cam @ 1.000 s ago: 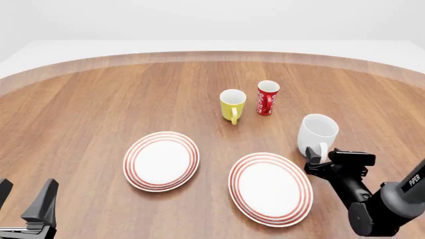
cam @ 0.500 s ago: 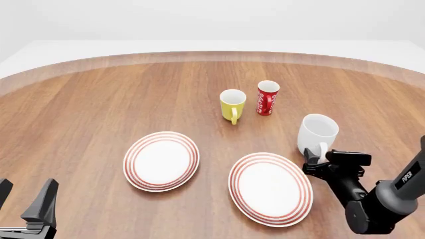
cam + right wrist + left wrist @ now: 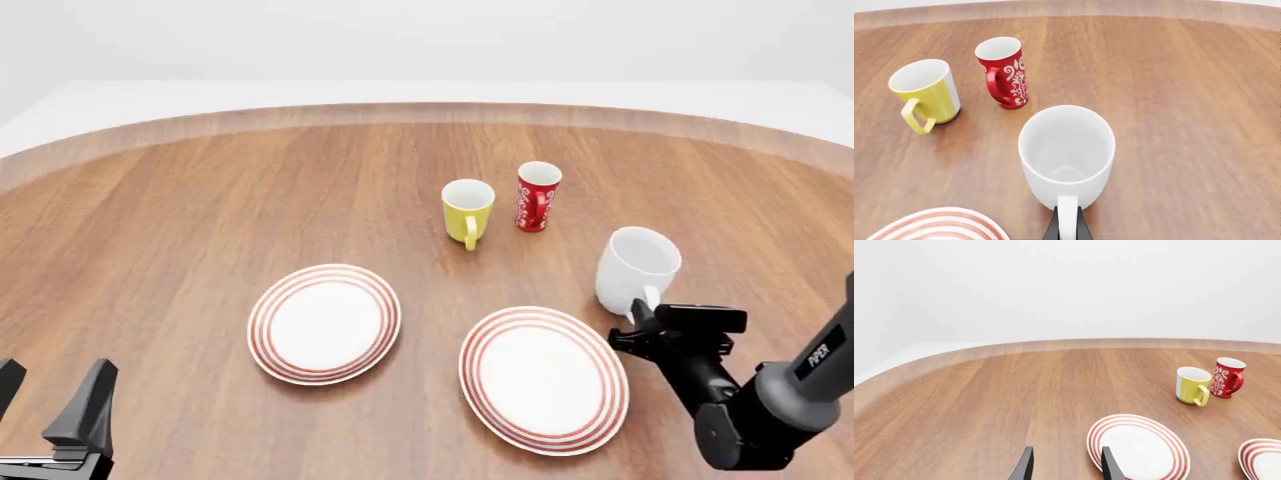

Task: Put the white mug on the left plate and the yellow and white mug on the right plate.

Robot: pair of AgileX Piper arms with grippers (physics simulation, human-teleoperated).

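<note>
Fingers of the right arm (image 3: 1067,231) are pinched onto the loop handle of the white mug (image 3: 637,268), as the right wrist view shows two dark tips flanking the white handle with no gap left. In the front view that mug sits at centre right of the frame, tipped a little toward the left, just beyond the upper right rim of the right plate (image 3: 543,379); whether its base is touching the counter (image 3: 200,230) I cannot tell. The left arm's fingers (image 3: 51,415) wait at the lower left corner of the frame, spread apart and holding nothing.

By my reading, the task is at its first step: the white mug is gripped but not yet moved, and it has to cross over the right plate to reach the left plate (image 3: 324,322), which lies left of centre. The yellow and white mug (image 3: 467,211) stands upright above centre, untouched, with a red mug (image 3: 538,196) close beside it on its right; it has yet to go onto the right plate. Both plates are bare.

Counted: three mugs (one white, one yellow, one red), two red-ringed plates, two arms.
</note>
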